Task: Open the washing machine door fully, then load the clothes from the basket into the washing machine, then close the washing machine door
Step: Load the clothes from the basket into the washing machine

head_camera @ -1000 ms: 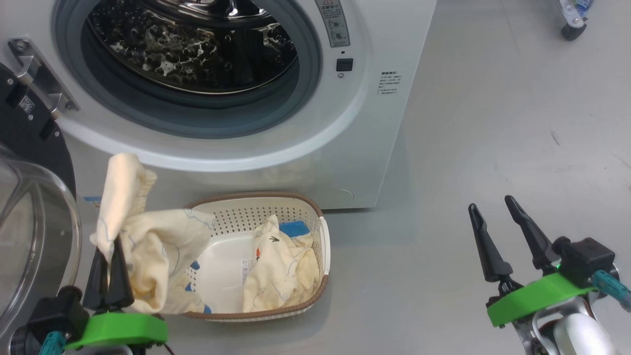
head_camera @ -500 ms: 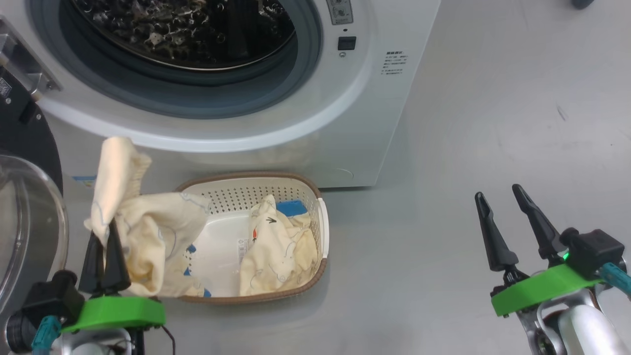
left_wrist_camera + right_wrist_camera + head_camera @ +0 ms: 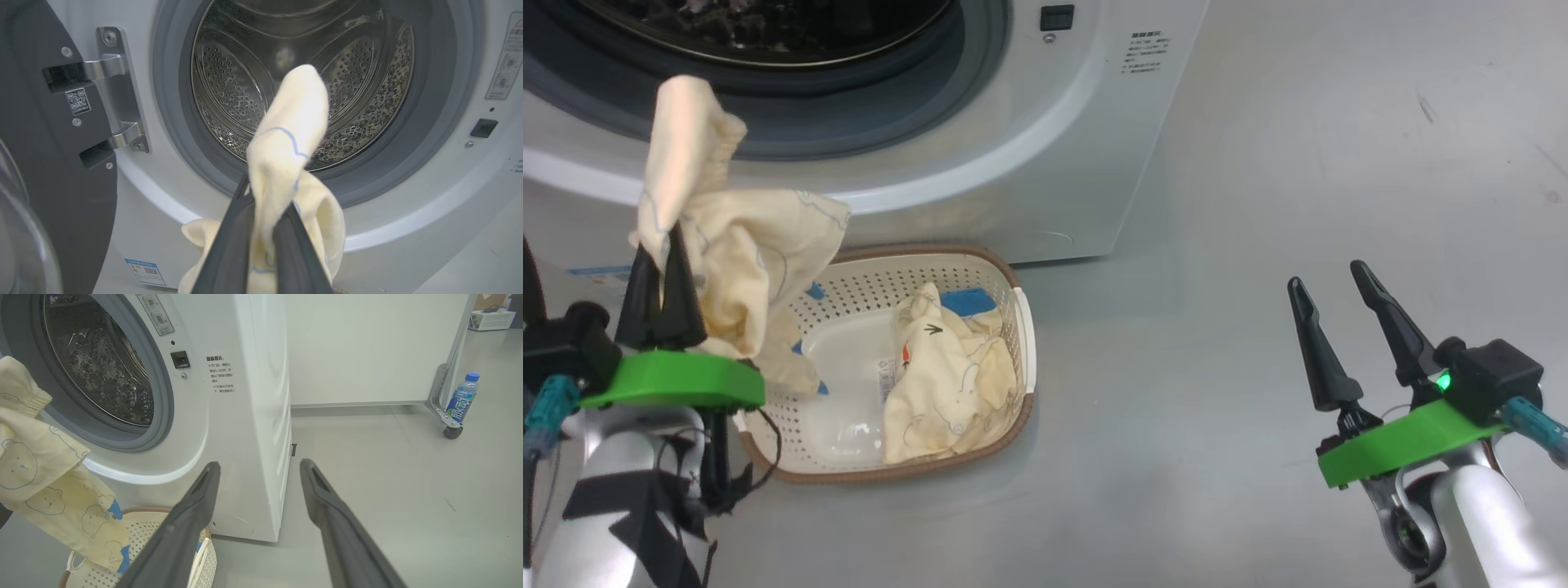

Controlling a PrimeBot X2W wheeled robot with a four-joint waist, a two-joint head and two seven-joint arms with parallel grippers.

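Raised above the cream perforated basket (image 3: 890,282), a cream-yellow printed garment (image 3: 743,269) hangs clamped in left jaws, right jaws apart; another garment (image 3: 939,384) waits

Left end effector (image 3: 659,238) pinched, right one (image 3: 1326,273) wide.

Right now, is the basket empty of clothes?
No: a cream-yellow garment with blue trim lies inside the basket.
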